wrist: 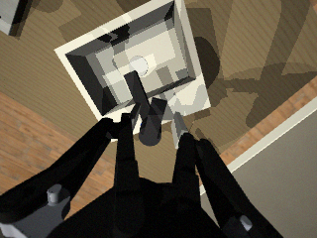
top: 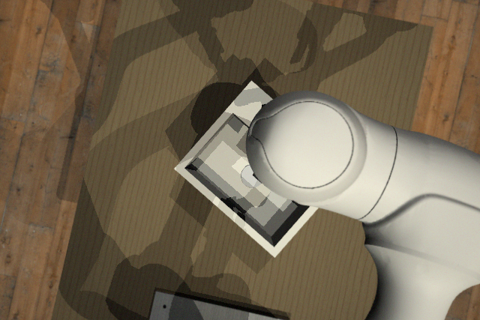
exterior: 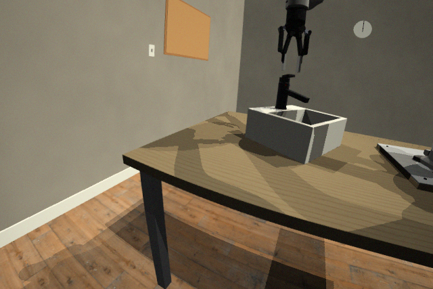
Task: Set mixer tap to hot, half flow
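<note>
A black mixer tap (exterior: 283, 93) stands on the rim of a white sink (exterior: 295, 128), with its spout (exterior: 298, 96) reaching over the basin. Its short lever (exterior: 287, 76) lies low on top of the tap. My gripper (exterior: 291, 67) hangs just above the lever, pointing straight down, with its fingers partly apart and nothing between them. In the wrist view the fingertips straddle the tap head (wrist: 150, 131) from above, with the spout (wrist: 135, 89) over the basin. In the top view my arm hides the tap, and only the sink (top: 236, 171) shows. I cannot see the red and blue dots clearly.
The sink sits on a wooden table (exterior: 279, 181). A grey base plate (exterior: 407, 164) lies at the table's right side and shows at the bottom edge of the top view (top: 209, 306). A wall stands behind the table.
</note>
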You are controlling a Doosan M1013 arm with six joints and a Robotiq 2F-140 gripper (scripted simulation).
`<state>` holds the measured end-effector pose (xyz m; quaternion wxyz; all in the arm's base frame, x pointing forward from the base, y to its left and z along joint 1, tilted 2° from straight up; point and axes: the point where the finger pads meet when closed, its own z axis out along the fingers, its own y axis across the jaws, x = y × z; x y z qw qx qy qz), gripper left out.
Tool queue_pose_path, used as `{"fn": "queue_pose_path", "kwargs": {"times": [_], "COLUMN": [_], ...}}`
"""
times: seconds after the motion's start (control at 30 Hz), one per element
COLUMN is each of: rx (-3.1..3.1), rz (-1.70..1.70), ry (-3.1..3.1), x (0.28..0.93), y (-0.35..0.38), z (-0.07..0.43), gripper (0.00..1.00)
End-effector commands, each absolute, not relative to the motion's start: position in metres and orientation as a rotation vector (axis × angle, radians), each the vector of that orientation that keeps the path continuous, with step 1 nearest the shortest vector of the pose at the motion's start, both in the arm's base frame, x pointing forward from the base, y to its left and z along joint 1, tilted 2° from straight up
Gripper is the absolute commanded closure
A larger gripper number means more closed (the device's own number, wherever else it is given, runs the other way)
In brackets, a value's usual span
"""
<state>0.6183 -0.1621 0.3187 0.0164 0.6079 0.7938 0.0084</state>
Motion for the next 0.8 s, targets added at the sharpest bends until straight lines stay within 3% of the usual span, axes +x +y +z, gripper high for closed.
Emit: {"fn": "queue_pose_path", "kwargs": {"times": [0.0,0.77], "rx": [1.89,1.89], "rz": [0.026,0.026], "ry": [2.468,2.468], "x": [0.618,0.619], "y": [-0.162,-0.162], "z": [0.318,0.299], "gripper": [0.62,0.62]}}
